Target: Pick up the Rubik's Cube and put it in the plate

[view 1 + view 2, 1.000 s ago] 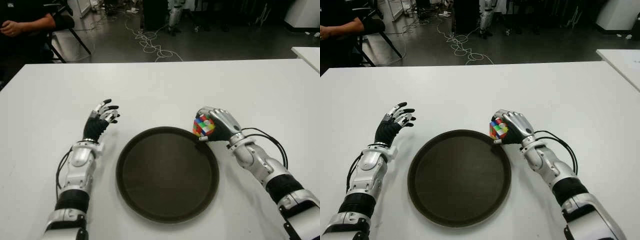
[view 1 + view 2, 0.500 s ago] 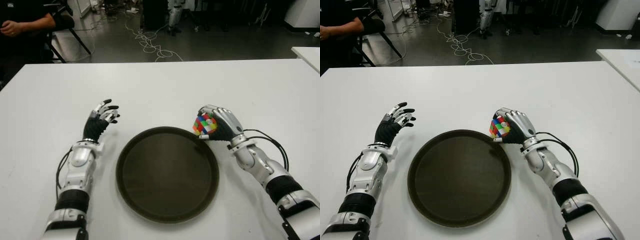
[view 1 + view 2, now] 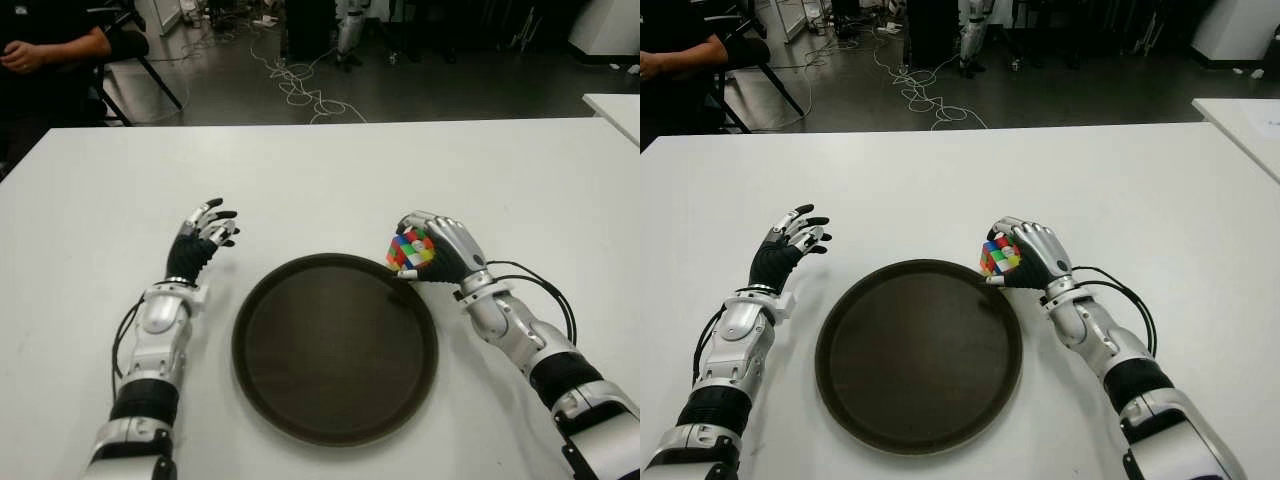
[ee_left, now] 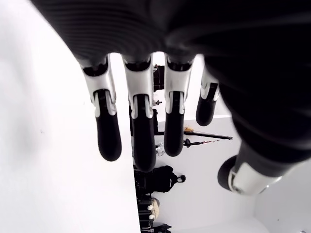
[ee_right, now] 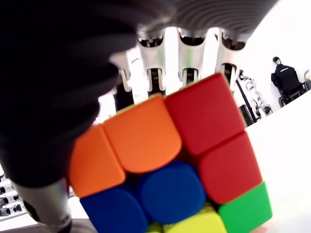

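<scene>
right hand (image 3: 440, 250): fingers clasp Rubik's Cube (image 3: 410, 250), seemingly over plate (image 3: 335, 345) rim | left hand (image 3: 205, 235): fingers spread, empty

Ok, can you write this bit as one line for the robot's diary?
right hand: holding Rubik's Cube at plate rim | cube: not yet in plate | left hand: open, left of plate

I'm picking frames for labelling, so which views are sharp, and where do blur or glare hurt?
Eye views: sharp, evenly lit, with the cube in the right hand beside the plate. Right wrist view: cube fills the frame, the palm a dark blur. Left wrist view: left hand dark against a glaring white table.
</scene>
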`<state>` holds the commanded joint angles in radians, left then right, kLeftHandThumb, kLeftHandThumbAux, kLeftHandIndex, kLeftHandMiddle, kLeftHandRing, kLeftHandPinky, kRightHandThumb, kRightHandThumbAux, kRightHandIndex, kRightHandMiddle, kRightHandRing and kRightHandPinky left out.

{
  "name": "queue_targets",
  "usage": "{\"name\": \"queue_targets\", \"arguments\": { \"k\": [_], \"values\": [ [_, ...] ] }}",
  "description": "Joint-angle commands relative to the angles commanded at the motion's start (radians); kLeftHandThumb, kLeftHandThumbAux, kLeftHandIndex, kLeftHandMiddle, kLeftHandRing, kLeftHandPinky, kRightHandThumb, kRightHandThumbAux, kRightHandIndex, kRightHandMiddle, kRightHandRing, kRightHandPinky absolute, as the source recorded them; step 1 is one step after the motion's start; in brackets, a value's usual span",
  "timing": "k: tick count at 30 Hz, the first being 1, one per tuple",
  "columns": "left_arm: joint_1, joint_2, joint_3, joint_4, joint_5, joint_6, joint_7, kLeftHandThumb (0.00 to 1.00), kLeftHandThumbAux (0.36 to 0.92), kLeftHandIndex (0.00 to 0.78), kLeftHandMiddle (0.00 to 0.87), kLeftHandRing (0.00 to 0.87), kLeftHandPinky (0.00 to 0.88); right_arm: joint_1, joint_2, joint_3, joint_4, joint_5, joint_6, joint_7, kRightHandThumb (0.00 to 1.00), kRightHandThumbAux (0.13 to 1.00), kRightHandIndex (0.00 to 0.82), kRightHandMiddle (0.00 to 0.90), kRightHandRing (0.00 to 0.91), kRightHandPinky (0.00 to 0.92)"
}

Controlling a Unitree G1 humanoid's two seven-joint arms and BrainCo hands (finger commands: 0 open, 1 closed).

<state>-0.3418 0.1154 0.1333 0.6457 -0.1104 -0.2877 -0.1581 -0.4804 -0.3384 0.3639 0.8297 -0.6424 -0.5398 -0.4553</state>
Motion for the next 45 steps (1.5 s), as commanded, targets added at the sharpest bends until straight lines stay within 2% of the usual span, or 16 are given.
{"name": "queue_targets", "arguments": {
  "k": [8, 16, 21, 35, 45],
  "values": [
    [-0.003, 0.000, 0.000, 0.007, 0.001, -0.002, 0.002, 0.619, 0.628, 0.177, 0.301, 0.360, 0.399, 0.005, 0.001, -0.001, -0.015, -0.004, 0.021, -0.006, 0.000, 0.766, 0.474, 0.672, 0.718, 0.725],
    [-0.004, 0.002, -0.002, 0.010, 0.005, -0.002, 0.005, 0.617, 0.623, 0.178, 0.305, 0.370, 0.401, 0.006, 0.001, -0.012, -0.010, 0.011, -0.024, -0.028, 0.000, 0.773, 0.507, 0.697, 0.730, 0.726],
    [-0.002, 0.003, -0.006, 0.008, 0.014, -0.003, 0.010, 0.610, 0.621, 0.179, 0.305, 0.365, 0.397, 0.004, 0.005, -0.037, -0.009, 0.020, -0.062, -0.082, 0.000, 0.765, 0.496, 0.682, 0.723, 0.712],
    [-0.003, 0.000, -0.002, 0.008, 0.007, -0.002, 0.005, 0.617, 0.625, 0.173, 0.298, 0.364, 0.402, -0.011, 0.004, -0.059, 0.019, -0.003, -0.186, -0.246, 0.000, 0.804, 0.527, 0.723, 0.754, 0.762],
    [-0.007, 0.000, -0.002, 0.013, 0.004, 0.002, 0.003, 0.624, 0.622, 0.170, 0.299, 0.366, 0.410, -0.017, 0.001, -0.065, 0.018, -0.003, -0.201, -0.257, 0.000, 0.829, 0.570, 0.762, 0.782, 0.775]
  ]
}}
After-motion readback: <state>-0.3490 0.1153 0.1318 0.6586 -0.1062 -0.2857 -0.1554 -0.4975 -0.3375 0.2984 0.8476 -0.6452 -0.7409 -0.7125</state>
